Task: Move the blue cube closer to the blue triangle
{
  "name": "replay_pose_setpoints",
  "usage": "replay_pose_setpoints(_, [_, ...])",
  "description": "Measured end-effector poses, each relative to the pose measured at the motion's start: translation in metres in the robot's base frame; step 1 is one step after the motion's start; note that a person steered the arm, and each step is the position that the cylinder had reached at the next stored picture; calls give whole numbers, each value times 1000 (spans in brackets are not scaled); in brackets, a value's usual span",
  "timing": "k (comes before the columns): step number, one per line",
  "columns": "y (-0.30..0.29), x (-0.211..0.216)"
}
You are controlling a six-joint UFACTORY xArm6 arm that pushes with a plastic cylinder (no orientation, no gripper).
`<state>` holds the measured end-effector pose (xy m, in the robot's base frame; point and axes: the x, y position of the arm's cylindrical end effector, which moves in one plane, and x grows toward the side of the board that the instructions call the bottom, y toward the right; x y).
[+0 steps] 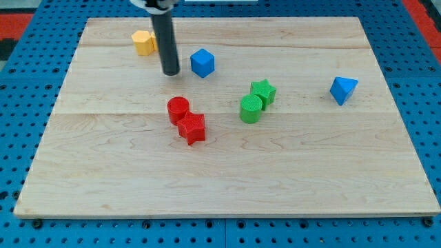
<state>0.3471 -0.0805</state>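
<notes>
The blue cube (pixel 202 63) sits on the wooden board near the view's top, left of centre. The blue triangle (pixel 343 89) lies far to the view's right, near the board's right edge. My tip (pixel 170 71) rests on the board just left of the blue cube, a small gap apart from it. The dark rod rises from the tip to the view's top.
A yellow block (pixel 143 42) sits left of the rod near the top. A red cylinder (pixel 178 109) and a red star (pixel 192 127) touch below the tip. A green star (pixel 262 92) and a green cylinder (pixel 251 108) sit between cube and triangle.
</notes>
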Motion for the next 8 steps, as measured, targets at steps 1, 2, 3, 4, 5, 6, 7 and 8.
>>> replay_pose_setpoints(1, [0, -25])
replay_pose_setpoints(2, [42, -24])
replay_pose_setpoints(3, [98, 8])
replay_pose_setpoints(4, [112, 11])
replay_pose_setpoints(5, [109, -13])
replay_pose_setpoints(6, [196, 20])
replay_pose_setpoints(7, [182, 33])
replay_pose_setpoints(8, [198, 61])
